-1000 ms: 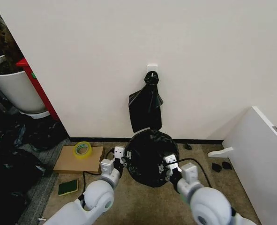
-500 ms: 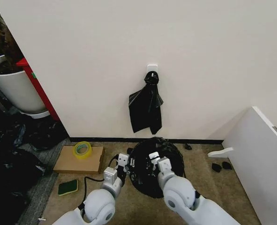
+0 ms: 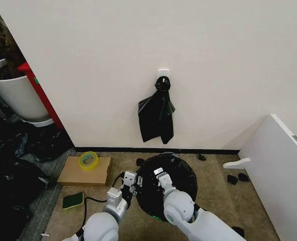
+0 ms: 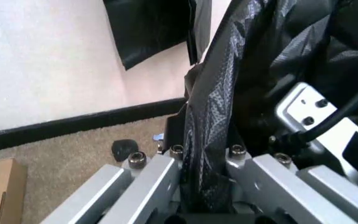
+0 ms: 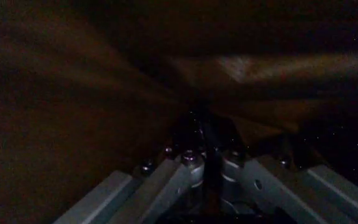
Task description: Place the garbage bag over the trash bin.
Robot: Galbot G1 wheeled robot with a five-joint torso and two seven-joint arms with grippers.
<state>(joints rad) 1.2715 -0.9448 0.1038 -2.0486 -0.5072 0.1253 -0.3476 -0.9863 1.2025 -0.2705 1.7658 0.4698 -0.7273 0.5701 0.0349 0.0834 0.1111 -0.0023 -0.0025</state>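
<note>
The left gripper (image 3: 133, 182) stays at the left edge of the garbage bag (image 3: 176, 173), drawn back slightly toward the robot since a second ago; in the left wrist view its fingers (image 4: 148, 179) clamp a fold of the black film (image 4: 213, 126). The bag drapes over the trash bin (image 3: 158, 218), upright on the carpet below the wall, a green sliver showing at its base. The right gripper (image 3: 158, 174) has swung from the bag's right side in over its opening; its fingers (image 5: 179, 175) pinch dark plastic.
</note>
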